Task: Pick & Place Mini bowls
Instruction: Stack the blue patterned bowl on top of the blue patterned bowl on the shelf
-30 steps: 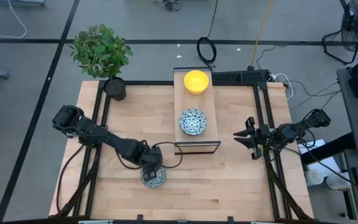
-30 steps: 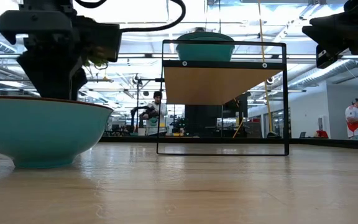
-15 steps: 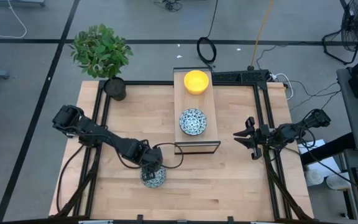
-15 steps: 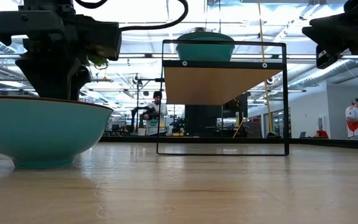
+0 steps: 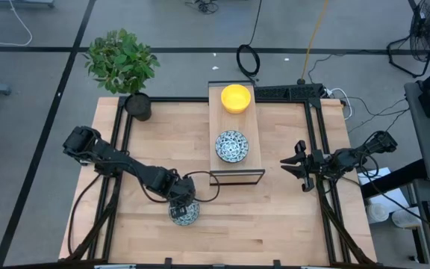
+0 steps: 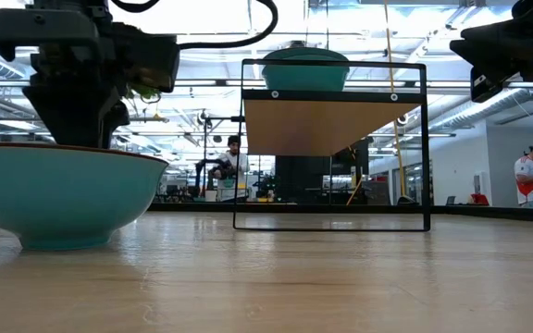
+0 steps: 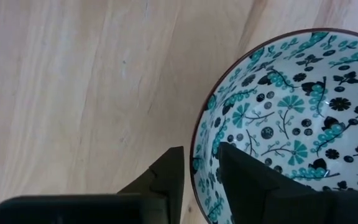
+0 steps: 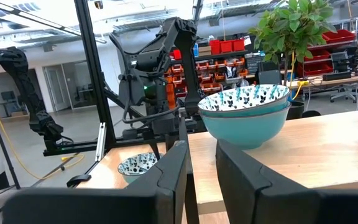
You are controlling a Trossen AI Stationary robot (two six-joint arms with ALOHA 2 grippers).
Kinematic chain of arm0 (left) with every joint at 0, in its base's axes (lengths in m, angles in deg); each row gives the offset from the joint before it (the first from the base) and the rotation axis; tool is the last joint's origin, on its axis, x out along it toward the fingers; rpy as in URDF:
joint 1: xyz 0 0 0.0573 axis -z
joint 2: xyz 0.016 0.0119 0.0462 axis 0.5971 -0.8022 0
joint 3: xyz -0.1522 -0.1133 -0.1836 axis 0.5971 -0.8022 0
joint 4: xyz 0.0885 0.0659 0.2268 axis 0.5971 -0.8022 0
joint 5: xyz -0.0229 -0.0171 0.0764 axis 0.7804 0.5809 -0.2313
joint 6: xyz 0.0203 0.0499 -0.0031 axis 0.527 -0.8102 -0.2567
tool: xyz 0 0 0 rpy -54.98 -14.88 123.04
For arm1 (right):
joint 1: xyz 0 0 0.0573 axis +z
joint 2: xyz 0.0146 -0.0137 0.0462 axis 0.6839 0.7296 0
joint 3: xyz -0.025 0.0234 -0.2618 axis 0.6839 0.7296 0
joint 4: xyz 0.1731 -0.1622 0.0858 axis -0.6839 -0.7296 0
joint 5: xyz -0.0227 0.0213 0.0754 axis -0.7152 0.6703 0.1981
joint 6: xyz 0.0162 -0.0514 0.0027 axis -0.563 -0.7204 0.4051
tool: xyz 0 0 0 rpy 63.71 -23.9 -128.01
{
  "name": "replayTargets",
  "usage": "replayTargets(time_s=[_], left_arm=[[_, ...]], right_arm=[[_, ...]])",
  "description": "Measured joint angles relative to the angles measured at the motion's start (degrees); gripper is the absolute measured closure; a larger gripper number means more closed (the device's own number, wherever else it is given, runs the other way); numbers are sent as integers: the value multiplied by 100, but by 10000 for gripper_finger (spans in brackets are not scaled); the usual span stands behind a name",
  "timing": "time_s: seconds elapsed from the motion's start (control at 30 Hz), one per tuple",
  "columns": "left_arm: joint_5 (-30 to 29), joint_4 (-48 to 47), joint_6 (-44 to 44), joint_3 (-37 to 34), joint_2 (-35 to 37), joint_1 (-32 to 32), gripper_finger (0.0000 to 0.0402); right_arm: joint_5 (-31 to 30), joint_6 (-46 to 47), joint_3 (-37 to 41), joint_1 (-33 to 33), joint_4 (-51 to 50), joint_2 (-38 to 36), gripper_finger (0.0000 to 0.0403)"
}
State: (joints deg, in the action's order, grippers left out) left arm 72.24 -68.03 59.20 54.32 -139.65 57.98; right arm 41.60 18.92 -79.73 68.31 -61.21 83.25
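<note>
A white mini bowl with a blue floral pattern (image 5: 188, 217) (image 6: 63, 192) stands on its foot on the table, near the near edge. My left gripper (image 5: 182, 208) (image 7: 201, 167) comes down over its rim and is closing on it. A second floral bowl (image 5: 232, 146) sits on the near end of a raised shelf (image 5: 235, 176). In the right wrist view it (image 8: 246, 99) is nested in another bowl. A yellow bowl (image 5: 236, 98) sits on the shelf's far end. My right gripper (image 5: 295, 166) (image 8: 201, 163) waits open above the table's right side. My left gripper is around the floral bowl's rim (image 7: 199, 140), on the side toward the table's far edge. One finger (image 7: 169, 177) is outside the wall and the other (image 7: 253, 180) inside it. The fingers point down from above. The bowl stands upright with its foot on the table.
A potted plant (image 5: 122, 63) in a dark pot (image 5: 138, 106) stands at the table's far left corner. The shelf's black frame (image 6: 331, 143) rises at the table's middle. Bare wood lies to the right of the bowl under my left gripper. People show in the room behind.
</note>
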Motion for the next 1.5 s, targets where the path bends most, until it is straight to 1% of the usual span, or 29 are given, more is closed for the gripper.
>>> replayTargets(time_s=[0.17,0.4,1.07,1.5], left_arm=[[3,16,59,0,-23,0,300],[289,162,-94,0,-275,-11,300],[308,144,-302,0,-232,-286,300],[302,173,-437,0,-232,-297,300]], right_arm=[[0,0,0,0,1,0,328],[0,-1,0,0,3,-2,328],[-20,-2,0,0,0,-2,328],[-20,-2,0,0,-40,-2,328]])
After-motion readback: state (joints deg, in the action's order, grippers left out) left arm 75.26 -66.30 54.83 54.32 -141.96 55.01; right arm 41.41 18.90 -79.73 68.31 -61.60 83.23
